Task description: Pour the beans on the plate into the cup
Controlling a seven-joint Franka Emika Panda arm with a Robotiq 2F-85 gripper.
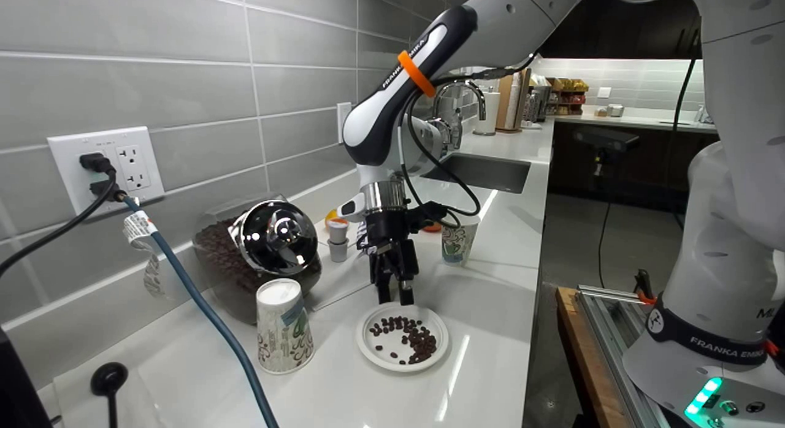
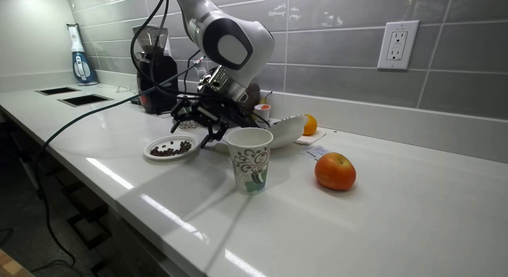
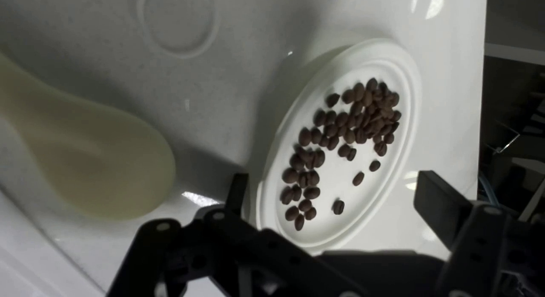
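A round white plate (image 1: 402, 366) lies on the counter and holds the dark brown beans (image 1: 423, 345). The plate (image 2: 149, 151) and the beans (image 2: 170, 151) also show in an exterior view. In the wrist view the beans (image 3: 374, 118) are spread over the plate (image 3: 332, 224). My gripper (image 3: 332, 182) is open and empty, with its fingers wide apart near one end of the plate. In both exterior views the gripper (image 1: 394, 293) (image 2: 188, 137) is low beside the plate's rim; I cannot tell whether it touches. An upright open paper cup (image 2: 251, 162) with brown-green print stands apart. No plain unprinted cup shows.
An upside-down printed paper cup (image 1: 285, 333) and a bean jar (image 1: 227, 262) stand near the wall. Small whitish pods (image 1: 338, 250), a curved white dish (image 2: 287, 130) and a tomato (image 2: 335, 172) are farther along. A cream spoon-shaped thing (image 3: 106, 161) lies beside the gripper. A blue cable (image 1: 202, 305) crosses.
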